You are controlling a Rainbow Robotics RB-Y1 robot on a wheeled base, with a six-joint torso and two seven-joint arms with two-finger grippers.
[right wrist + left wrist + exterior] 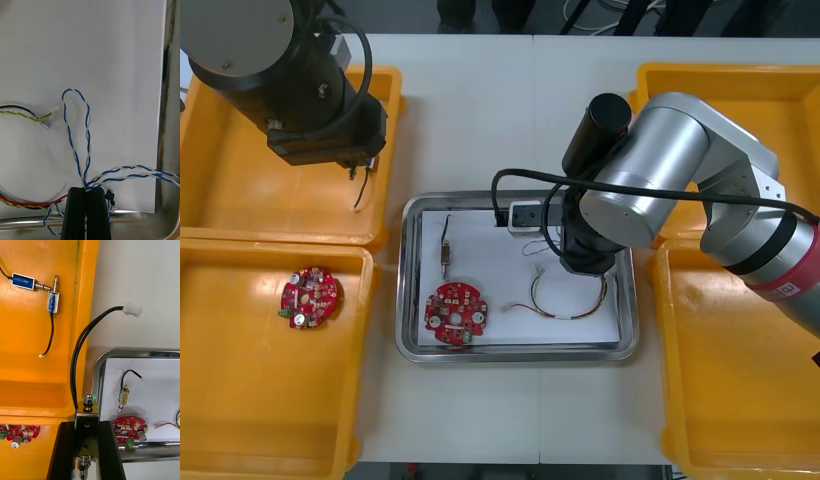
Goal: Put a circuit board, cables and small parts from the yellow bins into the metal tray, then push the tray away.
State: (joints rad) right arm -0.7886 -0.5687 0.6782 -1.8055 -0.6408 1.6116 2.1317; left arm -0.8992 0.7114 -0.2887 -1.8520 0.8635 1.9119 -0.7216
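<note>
A: What is the right gripper (pixel 85 190) doing?

B: Its fingers are pressing almost together, pinching the twisted blue and white cable (pixel 89 123) between their tips; the cable's loop is spreading over the white inside of the metal tray (pixel 406 290).

A: And the arm?

B: The right arm (pixel 650 170) is reaching in from the right, its wrist pointing down over the tray's right half; the red and yellow cable (pixel 572 315) is lying just beside it.

A: The left gripper (pixel 87 424)?

B: It is clamping a small metal part (pixel 87 405), its fingers standing apart by the part's width; a black cable (pixel 79 352) is running from the part to a white plug (pixel 133 310).

A: Where is it hanging?

B: The left arm (pixel 290 70) is holding it above the inner edge of the far left yellow bin (pixel 240 200), near the tray's far left corner, with bare worktop (pixel 480 100) alongside; two blue metal parts (pixel 22 280) are lying in that bin.

A: What else is lying in the tray?

B: A red circuit board (pixel 457 312) at the near left; another small metal part (pixel 446 250) just beyond it; a second circuit board (pixel 310 297) is sitting in the near left bin (pixel 240 400).
</note>
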